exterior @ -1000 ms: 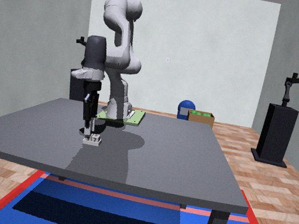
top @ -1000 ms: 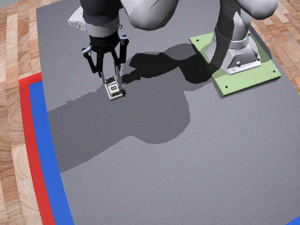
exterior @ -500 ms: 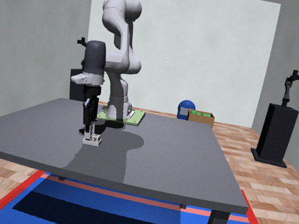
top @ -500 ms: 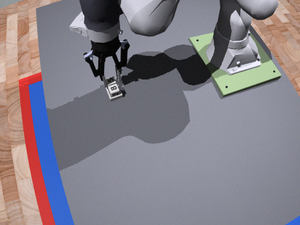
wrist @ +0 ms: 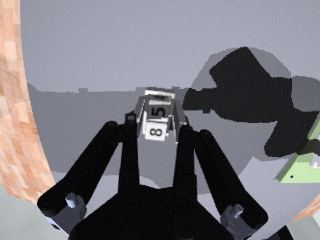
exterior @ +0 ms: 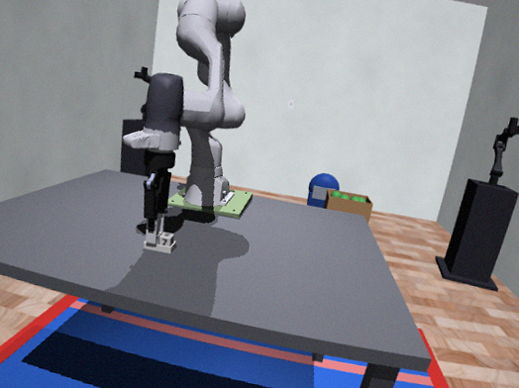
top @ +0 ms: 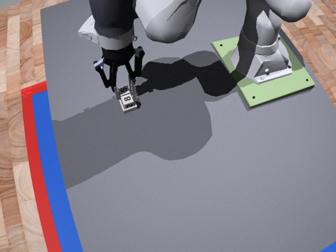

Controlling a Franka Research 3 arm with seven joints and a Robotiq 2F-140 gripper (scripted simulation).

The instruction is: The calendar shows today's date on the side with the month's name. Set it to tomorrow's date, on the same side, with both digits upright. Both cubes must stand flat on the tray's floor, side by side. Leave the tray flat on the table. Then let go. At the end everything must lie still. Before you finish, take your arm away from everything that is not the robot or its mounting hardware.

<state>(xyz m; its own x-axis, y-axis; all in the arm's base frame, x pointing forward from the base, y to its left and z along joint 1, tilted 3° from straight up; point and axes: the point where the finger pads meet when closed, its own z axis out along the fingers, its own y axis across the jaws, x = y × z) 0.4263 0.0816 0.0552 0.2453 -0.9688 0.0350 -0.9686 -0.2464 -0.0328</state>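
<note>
The small white calendar tray (top: 132,107) (exterior: 158,248) stands on the grey table (top: 189,176), holding two cubes in a row. The far cube (top: 124,88) (wrist: 159,111) shows a 5 on top and the near cube (top: 127,98) (wrist: 155,132) an 8. My gripper (top: 124,89) (exterior: 153,231) (wrist: 159,106) points straight down and is partly open. Its fingers reach down on either side of the cube with the 5, close to its sides. I cannot tell whether they touch it. The side with the month's name cannot be read.
The arm's base stands on a green plate (top: 274,92) (exterior: 239,206) at the back right of the table. The table's left edge (top: 51,114) is near the tray. A red and blue mat (top: 35,140) lies on the floor below.
</note>
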